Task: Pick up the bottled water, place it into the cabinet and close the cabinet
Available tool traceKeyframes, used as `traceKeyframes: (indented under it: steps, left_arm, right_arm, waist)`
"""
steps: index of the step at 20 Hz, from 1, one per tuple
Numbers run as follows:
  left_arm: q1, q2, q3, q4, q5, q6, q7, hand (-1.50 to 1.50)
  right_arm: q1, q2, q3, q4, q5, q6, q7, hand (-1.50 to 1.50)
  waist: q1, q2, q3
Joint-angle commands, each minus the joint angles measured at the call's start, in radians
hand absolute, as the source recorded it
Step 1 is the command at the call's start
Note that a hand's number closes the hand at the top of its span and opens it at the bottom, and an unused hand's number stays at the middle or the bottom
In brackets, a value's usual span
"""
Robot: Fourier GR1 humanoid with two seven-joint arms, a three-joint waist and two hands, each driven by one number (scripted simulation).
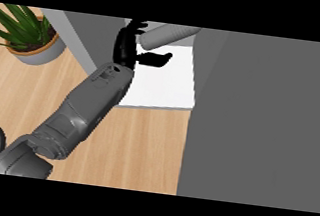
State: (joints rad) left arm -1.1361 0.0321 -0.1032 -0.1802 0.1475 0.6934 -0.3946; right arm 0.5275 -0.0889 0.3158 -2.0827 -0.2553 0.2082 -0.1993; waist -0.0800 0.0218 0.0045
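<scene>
The bottled water (170, 35) shows as a pale grey cylinder, tilted, over the white cabinet shelf (162, 87) at the top of the head view. My left hand (128, 48) reaches into the cabinet from the lower left. Its fingers (134, 26) are spread just left of the bottle's lower end, and the thumb (156, 58) sticks out below the bottle, apart from it. The hand looks open, with the bottle beside the fingers rather than wrapped by them. Whether they touch I cannot tell. My right hand does not show.
A large grey cabinet panel (265, 123) fills the right side. Another grey panel (83, 32) stands left of the shelf. A potted plant (25, 33) sits at the upper left on the wooden counter (143, 148).
</scene>
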Motion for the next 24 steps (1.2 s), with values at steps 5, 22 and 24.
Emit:
traceKeyframes:
  steps: [5, 22, 24]
  left_arm:
    - [-0.005, 0.083, 0.023, 0.077, -0.007, -0.038, -0.034, -1.50]
    - [0.077, 0.028, 0.148, -0.084, 0.108, -0.355, -0.300, -1.50]
    - [0.114, 0.037, 0.160, -0.088, 0.119, -0.403, -0.336, -1.50]
  right_arm:
    - [0.002, -0.006, -0.012, 0.029, -0.003, 0.019, -0.041, -1.50]
    - [0.055, -0.015, 0.001, -0.011, 0.053, -0.017, -0.058, -1.50]
    - [0.048, -0.010, 0.010, -0.008, 0.036, -0.012, -0.051, -1.50]
  waist:
    - [-0.009, 0.014, -0.005]
    - [0.053, -0.017, -0.005]
    - [0.058, -0.017, -0.005]
